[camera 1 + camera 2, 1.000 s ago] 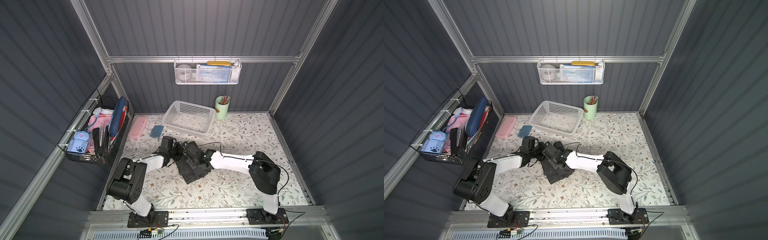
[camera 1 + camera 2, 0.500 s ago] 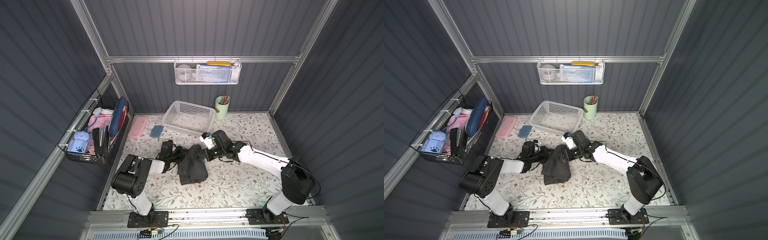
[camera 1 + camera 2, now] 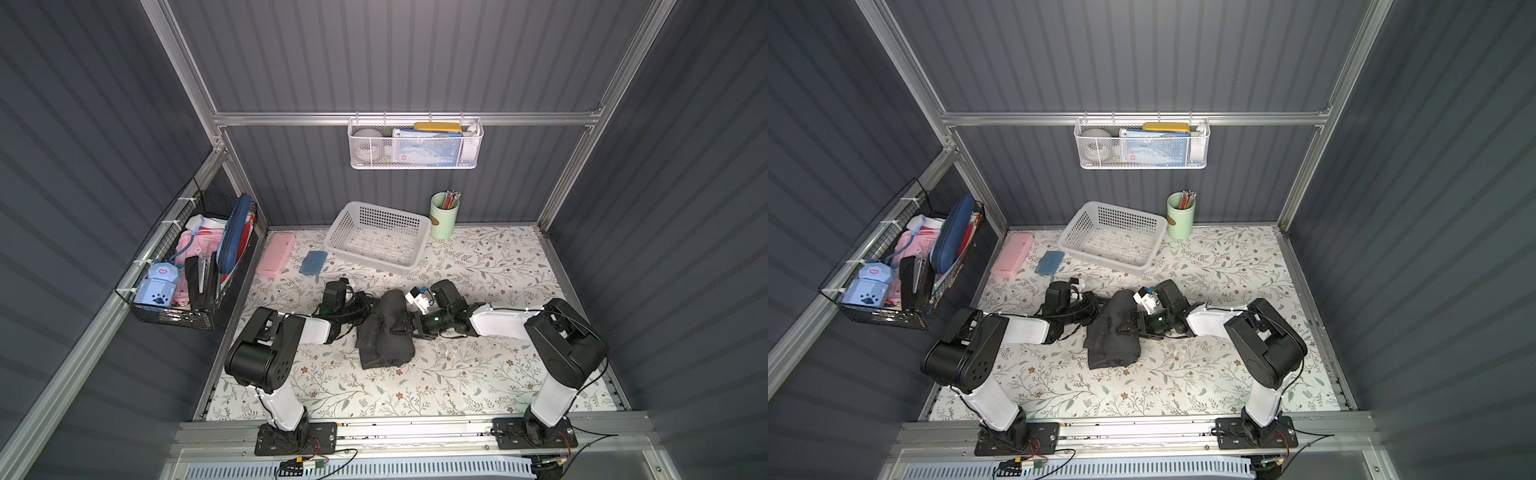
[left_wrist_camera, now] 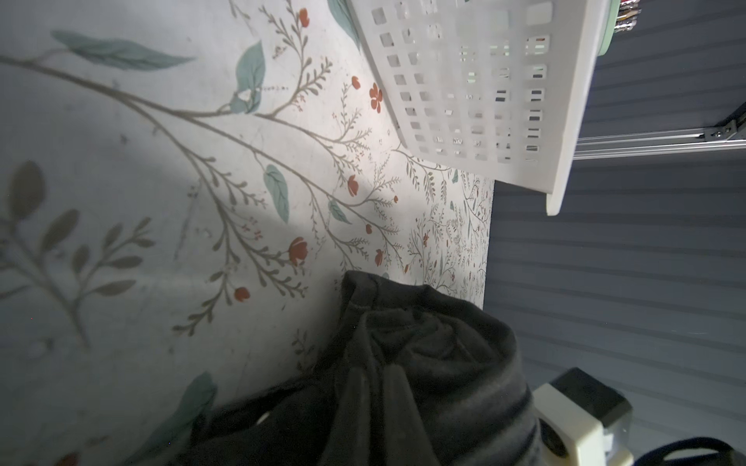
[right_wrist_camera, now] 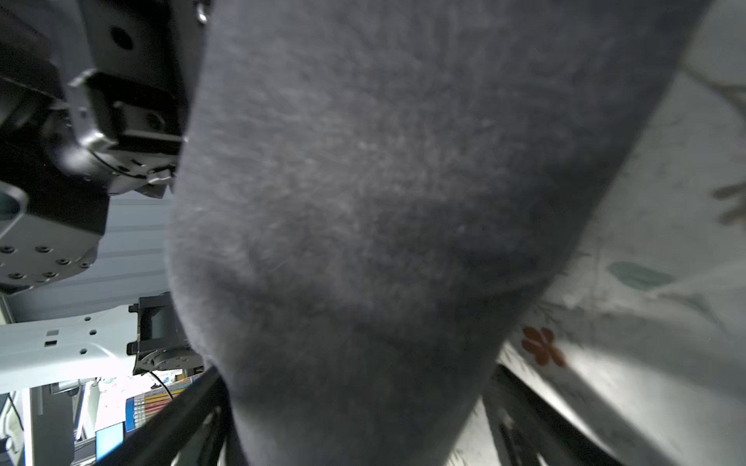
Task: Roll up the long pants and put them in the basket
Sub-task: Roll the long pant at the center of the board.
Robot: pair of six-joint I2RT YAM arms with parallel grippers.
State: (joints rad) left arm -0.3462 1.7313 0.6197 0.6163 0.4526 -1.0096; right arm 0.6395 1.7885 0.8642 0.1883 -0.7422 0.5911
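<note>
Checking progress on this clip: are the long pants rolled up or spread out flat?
Rolled up: the long pants form a compact dark bundle, and the left wrist view shows coiled layers at one end.

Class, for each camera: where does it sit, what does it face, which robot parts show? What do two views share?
Top views: high, front, looking down on the table; left arm, right arm whole.
Left wrist: low, facing the white basket past the long pants; fingers unclear.
Right wrist: close against the pants; own fingers, left arm.
Shared: pants in all.
</note>
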